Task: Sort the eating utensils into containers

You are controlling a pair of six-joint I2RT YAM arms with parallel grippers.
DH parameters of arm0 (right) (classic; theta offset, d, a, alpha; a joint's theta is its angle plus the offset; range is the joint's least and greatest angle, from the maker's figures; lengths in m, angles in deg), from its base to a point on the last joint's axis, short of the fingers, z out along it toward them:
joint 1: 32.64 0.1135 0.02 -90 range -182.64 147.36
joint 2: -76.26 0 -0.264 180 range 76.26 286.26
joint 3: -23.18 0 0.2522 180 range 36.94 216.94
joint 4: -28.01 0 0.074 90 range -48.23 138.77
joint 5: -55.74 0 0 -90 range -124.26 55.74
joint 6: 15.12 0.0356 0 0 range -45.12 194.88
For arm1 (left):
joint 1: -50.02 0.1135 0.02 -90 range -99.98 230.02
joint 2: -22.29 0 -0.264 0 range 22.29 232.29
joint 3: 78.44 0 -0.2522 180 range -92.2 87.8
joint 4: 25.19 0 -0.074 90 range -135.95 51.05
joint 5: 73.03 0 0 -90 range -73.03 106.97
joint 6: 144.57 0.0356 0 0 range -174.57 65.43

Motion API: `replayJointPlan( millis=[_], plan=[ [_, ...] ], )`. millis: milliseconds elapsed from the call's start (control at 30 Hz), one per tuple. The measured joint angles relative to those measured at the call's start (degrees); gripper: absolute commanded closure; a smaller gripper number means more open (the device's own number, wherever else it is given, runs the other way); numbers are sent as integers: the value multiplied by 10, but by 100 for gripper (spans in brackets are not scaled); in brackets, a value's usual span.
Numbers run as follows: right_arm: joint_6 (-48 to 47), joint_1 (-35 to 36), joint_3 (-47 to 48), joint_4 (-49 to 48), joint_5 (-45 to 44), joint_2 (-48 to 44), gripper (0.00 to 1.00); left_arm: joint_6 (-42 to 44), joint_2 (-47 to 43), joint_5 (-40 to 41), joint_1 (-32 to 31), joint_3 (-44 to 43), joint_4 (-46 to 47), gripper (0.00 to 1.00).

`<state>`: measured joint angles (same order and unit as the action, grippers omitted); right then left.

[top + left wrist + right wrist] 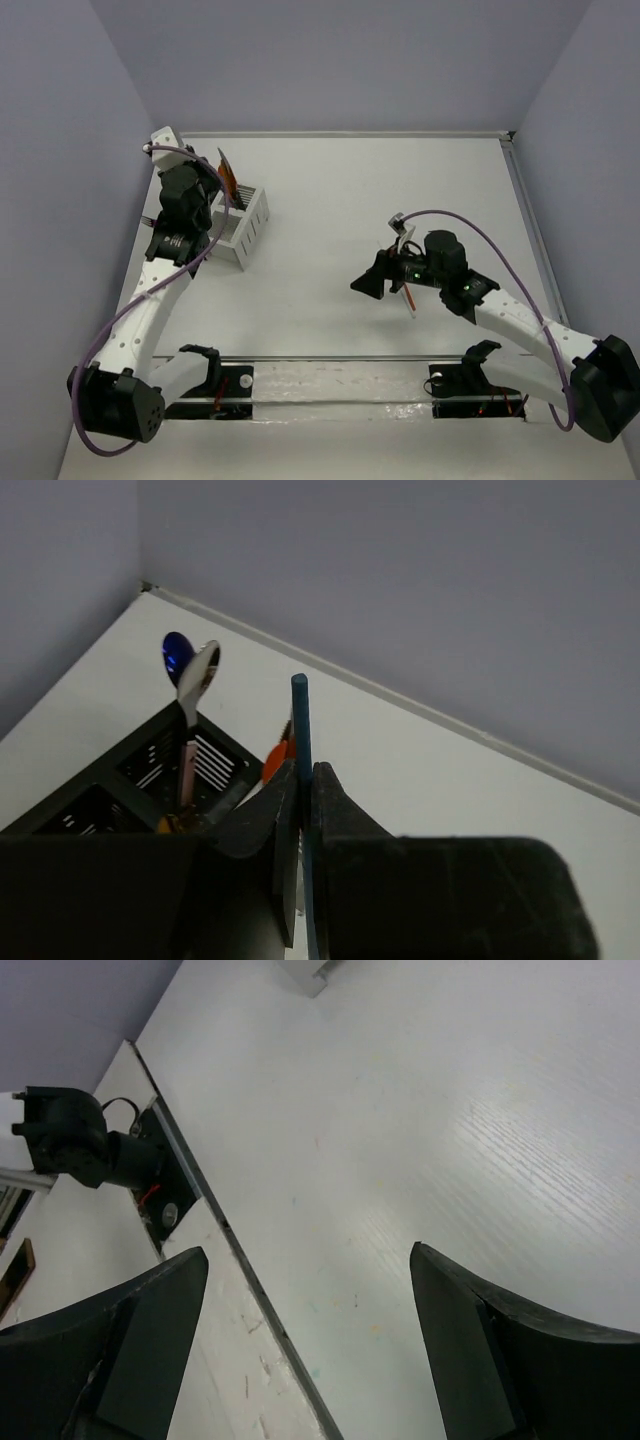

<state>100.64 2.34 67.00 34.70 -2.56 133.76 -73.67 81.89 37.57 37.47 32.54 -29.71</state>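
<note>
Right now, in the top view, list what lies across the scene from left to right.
left arm's base → white caddy → right gripper, open → pale stick under the right wrist → right arm's base. The left gripper overlaps the caddy, so it is left out.

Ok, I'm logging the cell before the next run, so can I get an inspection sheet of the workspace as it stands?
Surface: white table, no spills seen.
Job's things: black slotted caddy holds a blue spoon and a silver spoon; white slotted caddy beside it; slim orange-and-white stick by the right gripper.
Clutter: nothing seen.
Grippers: left gripper shut on a dark blue slim handle; right gripper open, nothing between its fingers.
Cables: purple cables loop along both arms.
Surroundings: plain grey walls.
</note>
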Motion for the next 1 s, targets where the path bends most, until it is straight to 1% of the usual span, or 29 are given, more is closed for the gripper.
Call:
replayJointPlan(
  millis=[133, 333, 400, 533, 567, 633, 667, 733, 800, 833, 867, 967, 1000],
  plan=[
    [7, 0, -19, -14, -30, -5, 13, 32, 33, 32, 26, 3, 14, 100],
    [12, 0, -36, -19, -79, -16, 14, 62, 79, 64, 41, 24, 53, 100],
    [16, 0, -45, -8, -121, -29, 16, 69, 90, 71, 46, 35, 66, 100],
    [33, 0, -46, 46, -220, -59, 23, 75, 108, 76, 49, 52, 88, 99],
    [41, 0, -46, 66, -249, -67, 25, 75, 112, 76, 49, 56, 92, 92],
    [54, 0, -46, 103, -303, -79, 29, 76, 118, 77, 49, 61, 94, 83],
    [60, 0, -46, 121, -325, -82, 30, 76, 120, 76, 49, 63, 94, 74],
    [71, 0, -46, 153, -361, -84, 32, 79, 123, 72, 49, 66, 97, 62],
    [86, 0, -46, 182, -393, -78, 34, 76, 125, 63, 49, 66, 99, 41],
    [89, 0, -46, 191, -402, -73, 35, 75, 125, 62, 49, 66, 99, 40],
    [97, 0, -46, 202, -411, -65, 36, 75, 124, 57, 49, 66, 98, 33],
    [112, 0, -45, 224, -432, -37, 43, 71, 117, 44, 45, 66, 97, 23],
    [115, -1, -43, 230, -436, -27, 45, 71, 111, 42, 42, 66, 97, 22]
  ],
)
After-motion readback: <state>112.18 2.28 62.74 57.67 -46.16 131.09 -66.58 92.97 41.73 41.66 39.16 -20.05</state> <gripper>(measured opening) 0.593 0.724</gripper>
